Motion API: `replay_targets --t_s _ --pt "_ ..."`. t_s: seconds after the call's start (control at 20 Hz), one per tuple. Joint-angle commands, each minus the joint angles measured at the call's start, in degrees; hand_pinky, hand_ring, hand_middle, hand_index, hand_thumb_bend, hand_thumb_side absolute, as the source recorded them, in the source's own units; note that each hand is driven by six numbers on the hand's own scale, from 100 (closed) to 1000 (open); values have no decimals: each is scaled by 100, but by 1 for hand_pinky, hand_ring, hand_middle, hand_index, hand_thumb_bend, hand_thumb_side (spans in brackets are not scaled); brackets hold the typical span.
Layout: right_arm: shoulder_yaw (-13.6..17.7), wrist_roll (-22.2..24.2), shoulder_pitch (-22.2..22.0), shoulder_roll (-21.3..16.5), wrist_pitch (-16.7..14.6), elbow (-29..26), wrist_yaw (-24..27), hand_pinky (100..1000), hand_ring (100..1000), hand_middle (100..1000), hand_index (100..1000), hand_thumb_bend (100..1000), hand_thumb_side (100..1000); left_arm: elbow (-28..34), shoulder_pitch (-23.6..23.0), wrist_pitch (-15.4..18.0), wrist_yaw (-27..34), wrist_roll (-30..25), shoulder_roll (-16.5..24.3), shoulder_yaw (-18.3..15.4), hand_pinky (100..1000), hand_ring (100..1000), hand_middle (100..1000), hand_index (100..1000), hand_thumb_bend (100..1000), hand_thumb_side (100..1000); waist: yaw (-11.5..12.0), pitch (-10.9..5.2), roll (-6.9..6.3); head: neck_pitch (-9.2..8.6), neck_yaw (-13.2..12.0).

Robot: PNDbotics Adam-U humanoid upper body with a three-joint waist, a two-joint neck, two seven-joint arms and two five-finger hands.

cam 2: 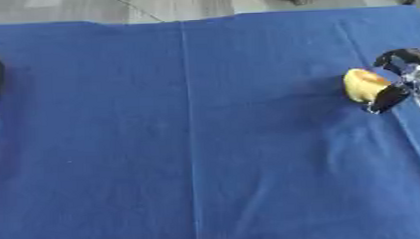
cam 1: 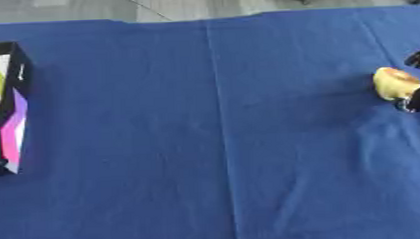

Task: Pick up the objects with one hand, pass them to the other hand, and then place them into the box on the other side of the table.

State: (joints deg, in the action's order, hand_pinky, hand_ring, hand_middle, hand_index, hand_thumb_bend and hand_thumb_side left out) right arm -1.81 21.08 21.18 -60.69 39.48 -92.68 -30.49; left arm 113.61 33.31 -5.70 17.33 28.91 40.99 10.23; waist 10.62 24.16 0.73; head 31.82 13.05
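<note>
At about three o'clock on the blue cloth (cam 1: 214, 141), near the table's right edge, a small yellow object (cam 2: 363, 84) with a rounded shape and an orange patch on its upper side sits by the robot's open right hand (cam 2: 403, 82). The hand comes in from the right side; one dark finger curls over the object from above and the thumb or another finger is on its lower side, but the fingers are wide open and do not pinch it between them. Whether the object is touching the cloth or lifted just off it cannot be told. Well apart, at nine o'clock by the left edge, stands the box (cam 1: 5, 106), black-walled with yellow and white inside and purple and pink panels outside.
</note>
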Motion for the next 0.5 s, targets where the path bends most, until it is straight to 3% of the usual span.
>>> replay_targets --t_s 0.05,0.3,0.45,0.5 --pt "75 -129 24 -130 31 43 -100 868 845 799 850 336 100 98 85 7 -32 -13 83 -31 737 775 739 891 124 815 24 -79 -19 -113 53" --pt "62 -316 -11 -19 15 194 -122 854 813 764 819 276 100 98 153 73 -51 -30 56 -37 738 774 737 889 122 812 120 -26 -27 -185 78" --pt "55 -591 -15 16 60 268 -153 832 754 627 725 213 100 98 143 71 -53 -27 52 -36 736 773 736 889 123 811 153 -22 -27 -189 97" --pt "51 -708 -18 22 83 276 -180 826 722 570 684 250 100 98 138 66 -48 -18 49 -34 736 773 735 887 123 811 156 -25 -21 -189 93"
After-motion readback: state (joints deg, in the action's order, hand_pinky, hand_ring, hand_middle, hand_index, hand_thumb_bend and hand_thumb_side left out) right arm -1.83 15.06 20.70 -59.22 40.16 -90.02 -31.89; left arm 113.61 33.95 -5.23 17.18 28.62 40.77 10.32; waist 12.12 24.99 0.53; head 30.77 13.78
